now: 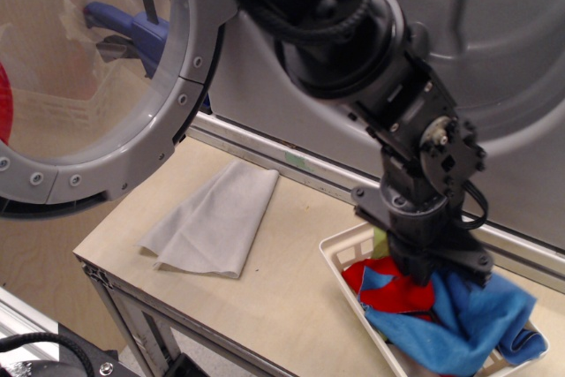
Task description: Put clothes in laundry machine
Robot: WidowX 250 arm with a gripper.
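Note:
The white slatted basket (339, 252) stands on the table at the right and holds the clothes. The bright blue piece (459, 324) is bunched up and lies inside the front rim. The red piece (388, 287) lies to its left and a bit of light green (380, 240) shows behind. My gripper (434, 278) points down into the basket. Its tips are buried in the fabric, and the blue piece rises to a peak at them as if pinched. The laundry machine's grey drum (503, 50) is behind, and its round clear door (97, 86) stands open at the left.
A flat grey cloth (216, 218) lies on the wooden table (291, 280) left of the basket. A metal sill (291, 161) runs along the machine's front behind the table. The table's front edge is near the bottom left.

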